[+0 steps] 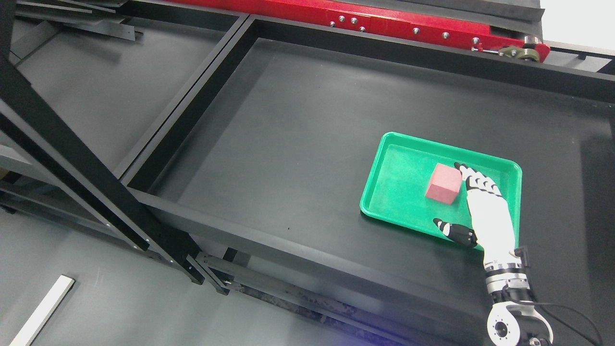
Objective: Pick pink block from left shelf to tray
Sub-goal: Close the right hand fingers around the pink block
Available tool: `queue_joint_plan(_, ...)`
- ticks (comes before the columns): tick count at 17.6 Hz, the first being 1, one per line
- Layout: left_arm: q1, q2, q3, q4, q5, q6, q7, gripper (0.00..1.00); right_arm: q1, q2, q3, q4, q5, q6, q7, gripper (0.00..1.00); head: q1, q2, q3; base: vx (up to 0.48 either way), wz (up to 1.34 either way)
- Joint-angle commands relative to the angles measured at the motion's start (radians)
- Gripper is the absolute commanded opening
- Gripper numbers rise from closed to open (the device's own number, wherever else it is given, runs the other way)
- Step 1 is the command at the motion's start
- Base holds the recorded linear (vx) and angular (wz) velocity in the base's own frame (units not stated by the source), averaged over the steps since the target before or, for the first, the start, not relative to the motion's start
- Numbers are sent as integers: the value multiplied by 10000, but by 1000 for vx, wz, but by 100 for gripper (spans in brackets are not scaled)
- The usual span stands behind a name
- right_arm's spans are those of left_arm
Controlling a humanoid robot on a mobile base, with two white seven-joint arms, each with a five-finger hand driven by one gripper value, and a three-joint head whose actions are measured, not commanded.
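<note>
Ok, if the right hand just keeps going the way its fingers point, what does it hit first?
Probably the pink block. The right hand hangs over the green tray, fingers spread and pointing up-left, their tips beside the block's right edge. Touching or just apart cannot be told, and height is unclear from this single view.

Bare black shelf floor (pixel 288 144) left of green tray (pixel 515 192), raised frame rails (pixel 307 240) around.

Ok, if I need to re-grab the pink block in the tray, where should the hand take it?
Probably from above, across two opposite side faces of the pink block. It sits flat on the green tray with its top and sides exposed and open tray floor to its left. The right hand is already beside its right face, fingers spread, so thumb and fingers could close across it.
</note>
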Motion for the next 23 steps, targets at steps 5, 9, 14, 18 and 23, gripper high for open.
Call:
queue_joint_plan(5,-229,175,0,-175,-15,-5,-4,100,5,-246,429,23,-15,451,1214,98,0,0,0,141,38)
queue_joint_plan(9,-229,175,0,-175,-15,-5,-4,100,-103,-307,429,115,31,604,1443,96,0,0,0,68,14)
queue_joint_plan(14,-229,175,0,-175,-15,-5,-4,100,-577,-567,383,528,31,667,1537,96,0,0,0,21,8)
queue_joint_plan(18,-229,175,0,-175,-15,-5,-4,100,-900,-598,429,897,46,667,1552,96,0,0,0,6,0)
queue_joint_plan(23,-229,175,0,-175,-15,-5,-4,100,-1146,-598,429,1541,46,651,1583,96,0,0,0,28,-2)
